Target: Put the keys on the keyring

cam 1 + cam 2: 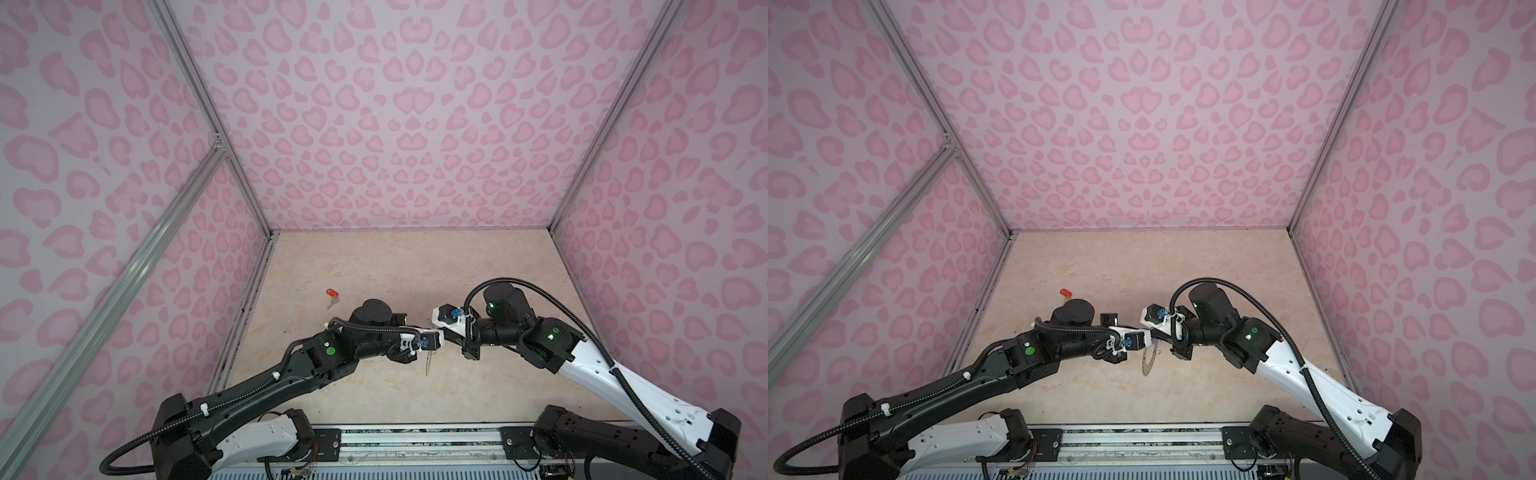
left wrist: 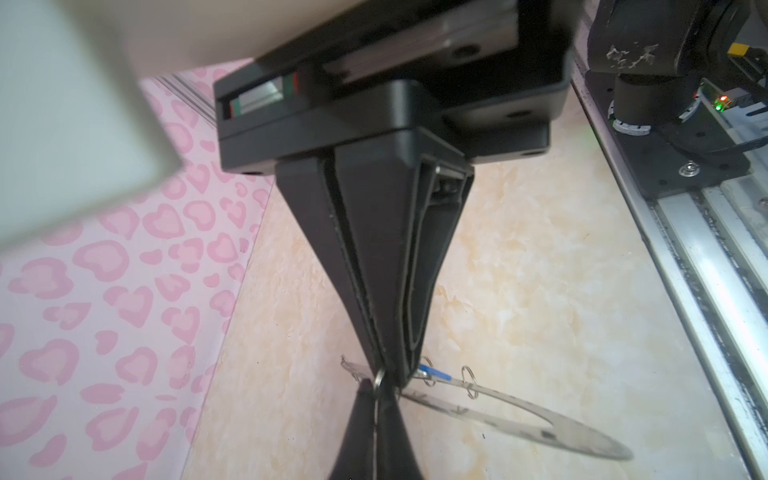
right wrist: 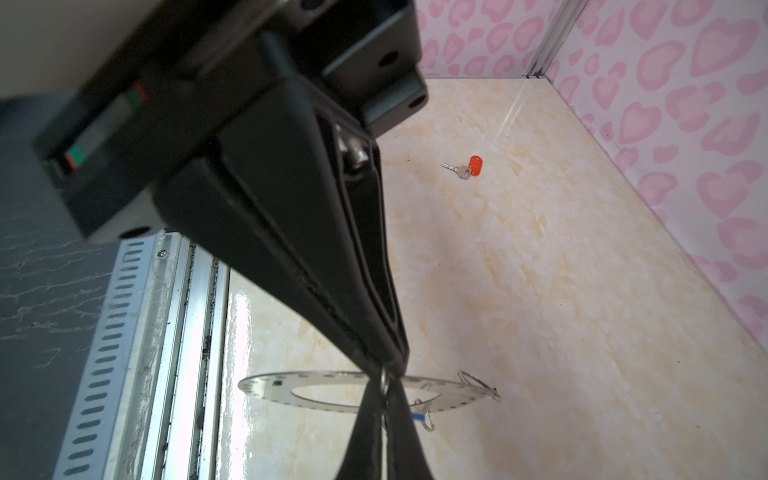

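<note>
Grey keyring (image 3: 324,388) tilted up, rim pinched by right gripper (image 3: 386,370) at a wire loop (image 2: 378,381). Left gripper (image 2: 390,376) pressed together tip-to-tip there; it holds the keyring too. Blue tag (image 2: 434,372) just beside it; red-tag key (image 3: 467,167) on table (image 3: 540,249), well apart.

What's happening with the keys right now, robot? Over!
Left gripper and right gripper both shut, tip to tip on keyring edge. Red-tagged key loose on table, not on yet. Nothing in the way.

Grey keyring (image 3: 270,384) tilted edgewise, blue tag (image 2: 436,373) at rim, red-tagged key (image 3: 465,170) apart
</note>
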Robot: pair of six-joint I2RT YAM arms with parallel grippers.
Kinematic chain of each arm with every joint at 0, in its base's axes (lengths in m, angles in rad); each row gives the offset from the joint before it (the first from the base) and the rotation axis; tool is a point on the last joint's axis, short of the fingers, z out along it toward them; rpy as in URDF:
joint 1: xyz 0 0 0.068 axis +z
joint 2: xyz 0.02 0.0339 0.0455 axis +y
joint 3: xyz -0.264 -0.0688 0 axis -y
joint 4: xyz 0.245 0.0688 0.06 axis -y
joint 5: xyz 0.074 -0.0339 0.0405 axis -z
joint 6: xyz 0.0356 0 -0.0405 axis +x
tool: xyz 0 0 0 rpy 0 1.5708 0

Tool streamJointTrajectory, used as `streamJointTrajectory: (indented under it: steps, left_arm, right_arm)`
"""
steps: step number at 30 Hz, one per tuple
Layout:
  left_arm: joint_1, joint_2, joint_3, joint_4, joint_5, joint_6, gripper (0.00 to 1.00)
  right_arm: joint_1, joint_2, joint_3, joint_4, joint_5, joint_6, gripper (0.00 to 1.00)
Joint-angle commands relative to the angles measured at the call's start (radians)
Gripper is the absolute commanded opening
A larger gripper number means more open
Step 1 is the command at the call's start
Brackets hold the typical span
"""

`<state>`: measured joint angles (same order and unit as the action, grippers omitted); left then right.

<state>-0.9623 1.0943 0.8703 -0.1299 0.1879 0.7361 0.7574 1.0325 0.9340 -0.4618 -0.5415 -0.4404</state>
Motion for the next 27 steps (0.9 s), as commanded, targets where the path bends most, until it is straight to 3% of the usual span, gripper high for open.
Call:
streamJointTrajectory:
  steps: [1,3,7,18,27]
  left_arm:
    - [0.008,0.0,0.015,0.031,0.017,-0.041,0.03]
    - [0.025,-0.009,0.006,0.05,0.05,-0.081,0.03]
    - [0.068,-0.032,-0.018,0.11,0.123,-0.176,0.03]
    - [0.122,-0.08,-0.123,0.402,0.165,-0.381,0.03]
    - [0.127,-0.098,-0.167,0.505,0.151,-0.455,0.03]
  right_arm:
    - [0.005,-0.025,-0.017,0.068,-0.01,-0.006,0.18]
    - [0.005,-0.048,-0.034,0.078,0.023,-0.01,0.26]
    - [0.002,-0.104,-0.086,0.103,0.074,0.006,0.3]
    - [0.035,-0.153,-0.163,0.298,0.198,0.11,0.36]
    - [0.103,-0.131,-0.18,0.375,0.271,0.139,0.36]
